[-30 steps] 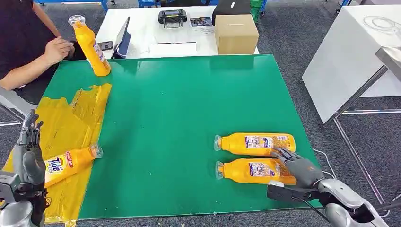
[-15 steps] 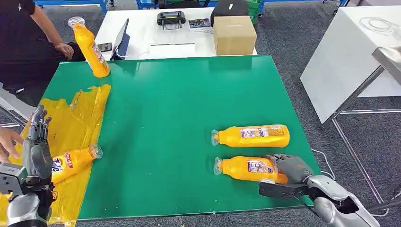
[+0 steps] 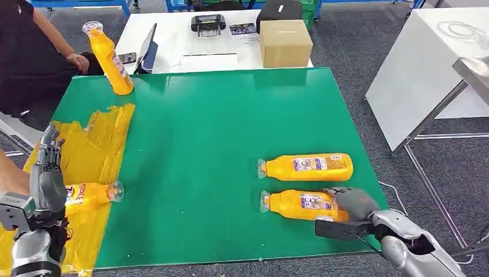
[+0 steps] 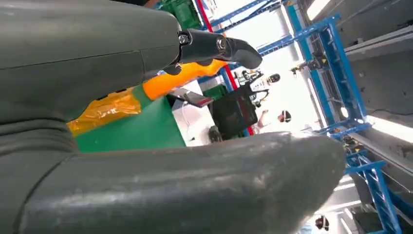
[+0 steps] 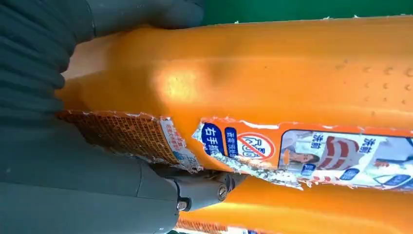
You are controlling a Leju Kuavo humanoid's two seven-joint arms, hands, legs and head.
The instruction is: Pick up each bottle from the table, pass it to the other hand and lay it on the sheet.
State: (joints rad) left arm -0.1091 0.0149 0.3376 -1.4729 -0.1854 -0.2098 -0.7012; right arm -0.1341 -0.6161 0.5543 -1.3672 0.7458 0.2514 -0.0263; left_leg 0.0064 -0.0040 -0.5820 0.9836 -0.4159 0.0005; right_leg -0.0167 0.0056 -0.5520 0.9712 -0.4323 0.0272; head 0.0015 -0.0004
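While the right hand (image 3: 352, 203) wrapped around the base end of the nearer lying bottle (image 3: 300, 205) at the table's (image 3: 219, 127) near right, that bottle lay flat on the green mat, cap pointing left. The right wrist view showed fingers (image 5: 204, 187) and thumb pressed on the orange body beside a torn label (image 5: 146, 141), so the hand looked clamped on it, not yet lifted. A second lying bottle (image 3: 305, 166) sat just beyond it, close and parallel. One bottle (image 3: 92, 193) lay on the yellow sheet (image 3: 86, 150) at near left, partly behind the left hand (image 3: 47, 184), which was raised upright with fingers apart, holding nothing. An upright bottle (image 3: 109, 57) stood at the far left corner near a person's hand (image 3: 78, 60).

Risks, as judged: the grip sat at the very end of the bottle, so the heavy neck side could droop or swing on lift and slip out. The neighbour was close enough to get nudged. Smooth plastic and a peeling label could make the hold slide during the handover.
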